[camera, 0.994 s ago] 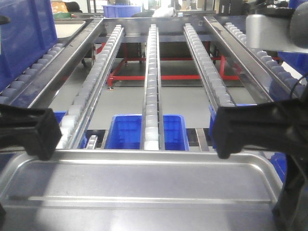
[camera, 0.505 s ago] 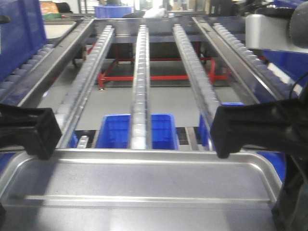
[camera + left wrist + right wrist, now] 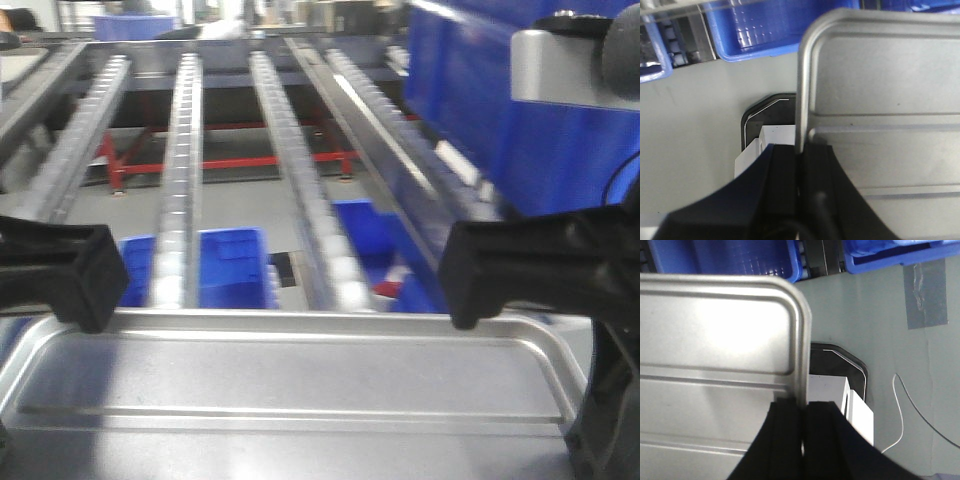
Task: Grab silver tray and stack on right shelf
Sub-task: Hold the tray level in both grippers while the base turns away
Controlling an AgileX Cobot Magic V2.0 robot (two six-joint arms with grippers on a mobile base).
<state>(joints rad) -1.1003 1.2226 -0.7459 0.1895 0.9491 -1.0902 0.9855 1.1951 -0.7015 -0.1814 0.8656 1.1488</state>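
The silver tray (image 3: 290, 375) is held level in front of me, its ribbed floor and far rim in view. My left gripper (image 3: 92, 280) is shut on its left rim, and my right gripper (image 3: 468, 280) is shut on its right rim. In the left wrist view the black jaws of the left gripper (image 3: 800, 156) pinch the tray's (image 3: 880, 85) edge. In the right wrist view the right gripper (image 3: 804, 409) pinches the tray's (image 3: 715, 345) edge the same way. A flow-rack shelf with white roller rails (image 3: 185, 170) runs away beyond the tray's far rim, now left of centre.
A large blue crate (image 3: 500, 110) sits on a roller lane at the right. Blue bins (image 3: 232, 265) and a red frame (image 3: 230, 160) lie under the rails. Below the tray are grey floor, blue bins (image 3: 765, 25), a tape patch (image 3: 926, 295) and a white cable (image 3: 900, 412).
The view has swung to the right: the roller rails slid left in the frame and the large blue crate came in at the right. Both grippers still hold the tray the same way.
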